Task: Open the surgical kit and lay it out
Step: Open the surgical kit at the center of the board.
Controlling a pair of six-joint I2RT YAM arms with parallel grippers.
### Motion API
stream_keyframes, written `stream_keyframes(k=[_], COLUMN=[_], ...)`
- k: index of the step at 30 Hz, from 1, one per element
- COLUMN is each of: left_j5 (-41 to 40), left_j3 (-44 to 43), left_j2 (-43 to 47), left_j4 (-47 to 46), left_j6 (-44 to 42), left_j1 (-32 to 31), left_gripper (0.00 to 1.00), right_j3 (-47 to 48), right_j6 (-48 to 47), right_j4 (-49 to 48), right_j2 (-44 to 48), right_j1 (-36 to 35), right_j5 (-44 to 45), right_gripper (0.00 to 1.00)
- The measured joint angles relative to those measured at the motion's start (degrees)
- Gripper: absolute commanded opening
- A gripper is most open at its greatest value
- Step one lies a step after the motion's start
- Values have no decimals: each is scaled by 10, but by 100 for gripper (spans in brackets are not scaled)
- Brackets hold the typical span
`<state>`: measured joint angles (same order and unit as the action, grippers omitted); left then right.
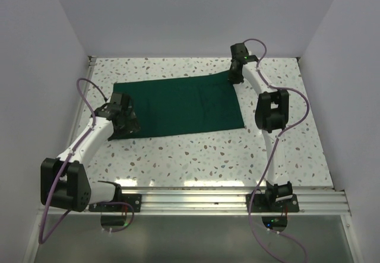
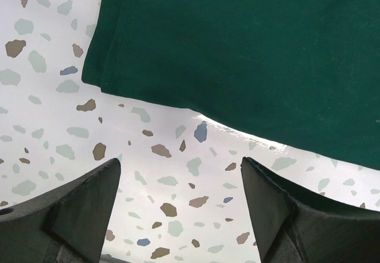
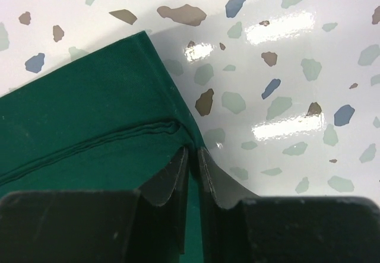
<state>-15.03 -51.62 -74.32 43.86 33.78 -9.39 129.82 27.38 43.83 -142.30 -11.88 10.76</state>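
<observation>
Speckled terrazzo-style table is mostly covered in its far half by the dark green cloth wrap, which is laid out flat as a wide rectangle, left of centre. Stacked folded layers can be made out along its edges in both wrist views, so it's clearly still folded over on itself.

The left gripper is held low over the bare tabletop just beside the wrap's near-left corner. Its fingers are spread wide, with nothing caught between them and no contact with the fabric.

The right gripper is parked at the wrap's far-right corner. Its fingers are pressed nearly together, and the cloth's edge is pinched between the tips, with small creases drawn toward that spot. Whether anything is wrapped inside can't be made out from any view.
</observation>
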Motion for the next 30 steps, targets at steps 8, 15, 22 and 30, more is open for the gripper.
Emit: stream_keyframes(k=[8, 15, 22, 30], left_j5=[1, 1, 0, 0], left_j3=[0, 0, 0, 0], left_j2=[13, 22, 26, 26], left_j4=[0, 2, 4, 4], left_j6=[0, 0, 0, 0], left_j1=[0, 0, 0, 0], left_gripper=[86, 86, 86, 86], right_j3=[-2, -6, -6, -6], right_j6=[0, 2, 2, 3], right_j4=[5, 15, 17, 16], right_j2=[5, 5, 5, 5], right_j1=[-1, -5, -9, -10], right_j5=[0, -3, -3, -5], right_gripper=[30, 44, 44, 34])
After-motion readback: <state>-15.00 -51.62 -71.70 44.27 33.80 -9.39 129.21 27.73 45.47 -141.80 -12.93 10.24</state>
